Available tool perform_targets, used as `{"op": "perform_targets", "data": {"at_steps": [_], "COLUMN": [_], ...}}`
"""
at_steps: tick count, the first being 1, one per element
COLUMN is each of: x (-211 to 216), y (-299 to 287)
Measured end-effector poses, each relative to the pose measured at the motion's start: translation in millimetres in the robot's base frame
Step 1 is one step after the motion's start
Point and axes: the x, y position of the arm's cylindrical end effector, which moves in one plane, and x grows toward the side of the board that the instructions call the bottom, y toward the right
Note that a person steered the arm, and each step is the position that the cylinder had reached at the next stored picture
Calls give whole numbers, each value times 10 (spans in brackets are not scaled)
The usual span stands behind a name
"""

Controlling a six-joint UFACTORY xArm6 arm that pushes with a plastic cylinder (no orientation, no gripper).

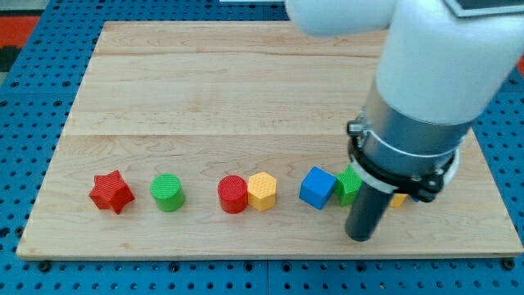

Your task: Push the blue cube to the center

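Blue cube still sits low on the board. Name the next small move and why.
Probably slide my tip toward the view's left, under the blue cube. It now sits lower right of the cube, near the green block; only from below can it push the cube up to the centre.

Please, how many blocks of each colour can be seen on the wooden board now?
Red: 2, a star and a cylinder
Green: 2, a cylinder and one half hidden by the arm
Yellow: 2, a hexagon and one mostly hidden
Blue: 2, the cube and one mostly hidden
Total: 8

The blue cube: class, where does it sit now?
The blue cube sits low on the view's right, between the yellow block and green block, left of my tip.
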Motion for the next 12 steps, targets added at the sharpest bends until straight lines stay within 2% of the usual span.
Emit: {"op": "perform_targets", "data": {"at_steps": [2,4,6,8,12], "x": [-425,-567,-1204,-1782,-1795], "y": [-113,-546,-1198,-1040,-1044]}}
